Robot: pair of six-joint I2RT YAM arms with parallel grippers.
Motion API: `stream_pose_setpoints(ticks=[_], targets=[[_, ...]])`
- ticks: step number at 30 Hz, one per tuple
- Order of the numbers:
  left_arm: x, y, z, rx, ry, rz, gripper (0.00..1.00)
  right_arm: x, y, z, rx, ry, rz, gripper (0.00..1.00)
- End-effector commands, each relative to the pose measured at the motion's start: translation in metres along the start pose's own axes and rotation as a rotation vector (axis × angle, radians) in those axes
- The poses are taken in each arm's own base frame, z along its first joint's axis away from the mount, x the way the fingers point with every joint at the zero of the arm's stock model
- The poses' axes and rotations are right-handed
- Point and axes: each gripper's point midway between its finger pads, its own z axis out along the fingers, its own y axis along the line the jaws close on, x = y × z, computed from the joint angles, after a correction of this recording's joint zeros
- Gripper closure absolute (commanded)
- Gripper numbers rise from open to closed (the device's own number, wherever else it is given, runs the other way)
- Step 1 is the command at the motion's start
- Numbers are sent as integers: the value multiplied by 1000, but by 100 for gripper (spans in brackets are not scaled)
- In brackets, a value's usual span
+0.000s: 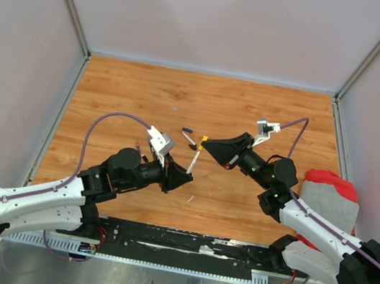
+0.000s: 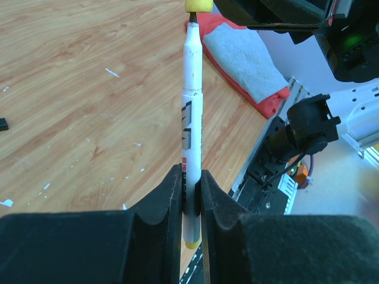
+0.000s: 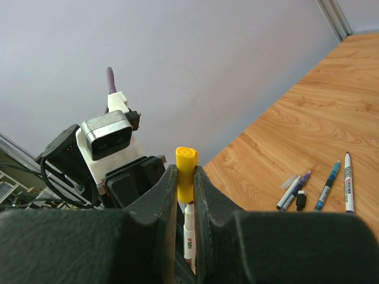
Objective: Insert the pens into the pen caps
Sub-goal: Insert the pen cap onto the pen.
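Left tool (image 2: 190, 177): clenched on the lower barrel of a white pen (image 2: 192, 112), dark tip pointing away from the wrist.
Right tool (image 3: 186, 173): clenched on the yellow cap (image 3: 186, 161), open mouth facing the pen.
Where they are: both held in the air over the middle of the worktop (image 1: 125, 95), between the two arms.
Key relation: in the top view the cap lies at about 1 o'clock from the left tool, and the pen's long axis runs along that same line. Tip and cap mouth meet, but the dark tip shows just outside, so I judge the pen not seated.
Coming move: a straight push along the pen's axis; any tilt would jam the tip on the rim.
Nearer arm: neither, as each already holds its half.
Pens counted: one gripped, plus four loose pens (image 3: 327, 184) lying together at 9 o'clock from the right tool.
Caps counted: one yellow, one black cap (image 3: 301, 200) beside the loose pens; others too small to tell.
Cloth (image 1: 331, 195): one, red and grey, at 3 o'clock on the worktop.
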Motion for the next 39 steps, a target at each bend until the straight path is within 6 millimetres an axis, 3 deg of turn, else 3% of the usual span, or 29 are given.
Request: stream_pose_setpoints(ticks=[1, 23, 28, 39], targets=[[-9, -7, 1, 28, -38, 11, 99, 6, 8, 2, -23, 35, -38, 100], [-9, -7, 0, 26, -39, 11, 100, 11, -3, -3, 44, 28, -98, 99], [-10, -7, 0, 25, -42, 8, 100, 11, 2, -2, 30, 32, -93, 100], [-28, -12, -1, 25, -98, -11, 99, 43, 8, -2, 11, 67, -20, 93]])
